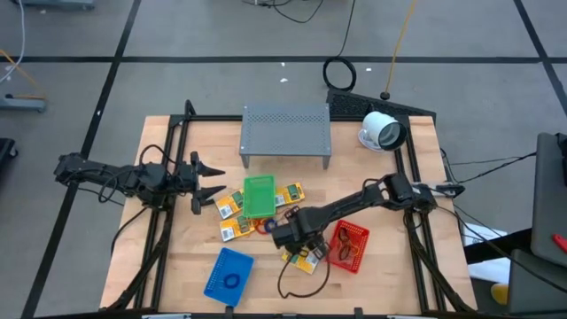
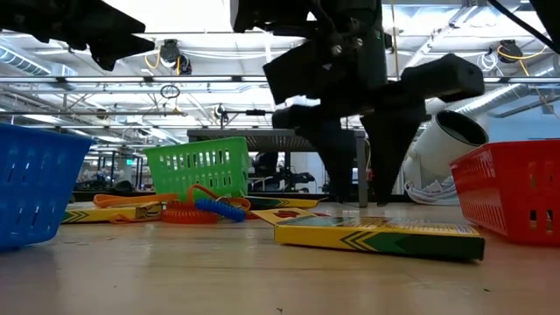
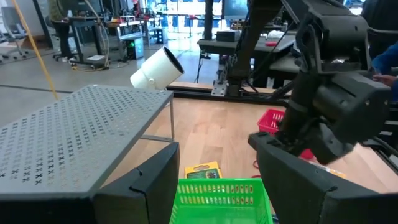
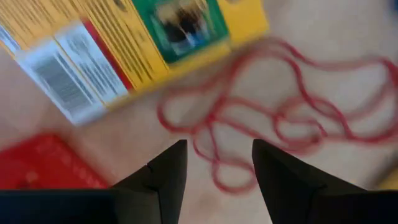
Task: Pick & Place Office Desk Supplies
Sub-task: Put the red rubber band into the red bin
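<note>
A: Item one, rubber bands [image 4: 273, 134]. Location?

B: A loose red-orange tangle flat on the bench [image 1: 177, 257], directly beyond the tips of the right gripper [image 4: 214, 165]. A yellow packet [image 4: 134, 43] with a green label lies just past the tangle; the red basket [image 4: 43, 165] sits off the outer side of one finger.

A: Handling?

B: By my judgement: very light, soft, limp, and thin against the wood. Best taken where several loops cross, so the tips pinch a bunch rather than a single strand that could slip out.

A: State of the right fingers [image 4: 158, 171]?

B: Apart by a moderate gap, pointing down at the tangle, holding nothing. Whether the tips touch the bench cannot be told.

A: Item two, the packets?

B: Flat, stiff card, light; several are scattered around the green basket [image 1: 260, 196]. They look easiest gripped across a long edge.

A: The left gripper [image 1: 209, 179]?

B: It hangs beside the grey shelf [image 1: 285, 133], fingers spread wide, empty, with the green basket between and beyond its tips.

A: Other containers?

B: A blue basket [image 1: 229, 272] with a dark ring [image 1: 232, 282] inside.
</note>
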### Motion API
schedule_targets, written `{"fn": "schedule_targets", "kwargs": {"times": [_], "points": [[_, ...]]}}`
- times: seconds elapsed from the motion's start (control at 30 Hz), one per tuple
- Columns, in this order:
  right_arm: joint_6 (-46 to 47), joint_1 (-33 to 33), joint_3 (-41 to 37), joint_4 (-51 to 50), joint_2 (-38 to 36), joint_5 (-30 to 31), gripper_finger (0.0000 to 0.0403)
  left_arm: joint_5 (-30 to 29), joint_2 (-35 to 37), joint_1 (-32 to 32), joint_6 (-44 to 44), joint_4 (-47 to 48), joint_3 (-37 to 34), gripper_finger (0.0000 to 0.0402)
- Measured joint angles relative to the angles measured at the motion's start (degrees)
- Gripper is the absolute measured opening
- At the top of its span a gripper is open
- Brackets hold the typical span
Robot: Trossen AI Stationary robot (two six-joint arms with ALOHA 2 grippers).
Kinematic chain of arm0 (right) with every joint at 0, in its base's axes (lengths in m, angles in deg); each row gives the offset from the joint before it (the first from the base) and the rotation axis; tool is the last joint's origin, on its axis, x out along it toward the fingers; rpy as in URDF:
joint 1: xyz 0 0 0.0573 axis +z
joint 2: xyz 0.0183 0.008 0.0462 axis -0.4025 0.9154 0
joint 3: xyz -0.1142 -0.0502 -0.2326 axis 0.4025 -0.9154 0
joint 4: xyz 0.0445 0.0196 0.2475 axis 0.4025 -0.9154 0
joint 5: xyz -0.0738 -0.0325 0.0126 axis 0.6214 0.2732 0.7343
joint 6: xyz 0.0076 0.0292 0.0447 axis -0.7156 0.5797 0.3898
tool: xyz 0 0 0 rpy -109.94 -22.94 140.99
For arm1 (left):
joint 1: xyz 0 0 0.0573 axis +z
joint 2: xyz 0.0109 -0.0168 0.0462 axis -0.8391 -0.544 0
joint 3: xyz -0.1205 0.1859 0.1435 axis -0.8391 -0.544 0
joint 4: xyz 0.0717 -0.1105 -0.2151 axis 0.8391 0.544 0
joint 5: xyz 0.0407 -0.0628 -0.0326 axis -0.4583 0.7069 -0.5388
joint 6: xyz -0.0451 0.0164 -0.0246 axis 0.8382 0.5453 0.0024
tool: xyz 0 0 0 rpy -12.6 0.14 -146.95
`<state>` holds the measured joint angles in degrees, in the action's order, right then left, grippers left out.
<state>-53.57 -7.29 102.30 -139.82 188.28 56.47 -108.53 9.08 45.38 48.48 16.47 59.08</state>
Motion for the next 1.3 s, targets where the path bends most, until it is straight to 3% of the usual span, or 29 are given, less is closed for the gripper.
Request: {"fn": "schedule_targets", "kwargs": {"times": [0.37, 0.67, 0.87, 1.0, 1.3], "points": [[7.89, -0.07, 0.07, 1.25, -1.42, 0.0, 0.0171, 0.09, 0.0, 0.0, -0.02, 1.78, -0.01, 0.0225], [23.95, -1.01, 0.04, 4.7, -1.35, -0.07, 0.0171, 0.13, 0.0, 0.0, 0.11, 1.89, -0.01, 0.0225], [29.88, -1.18, 0.04, 4.55, -1.35, 0.17, 0.0171, 0.69, -0.02, 0.0, 0.16, 1.99, 0.01, 0.0225], [32.62, -1.27, -1.41, 6.6, -1.37, 3.01, 0.0171, 0.72, -0.02, 0.0, 0.29, 3.0, 0.01, 0.0225], [38.09, -2.75, -6.31, 9.23, -1.31, 3.0, 0.0171, 0.79, -0.02, 0.0, 0.31, 3.12, 0.01, 0.0225]]}}
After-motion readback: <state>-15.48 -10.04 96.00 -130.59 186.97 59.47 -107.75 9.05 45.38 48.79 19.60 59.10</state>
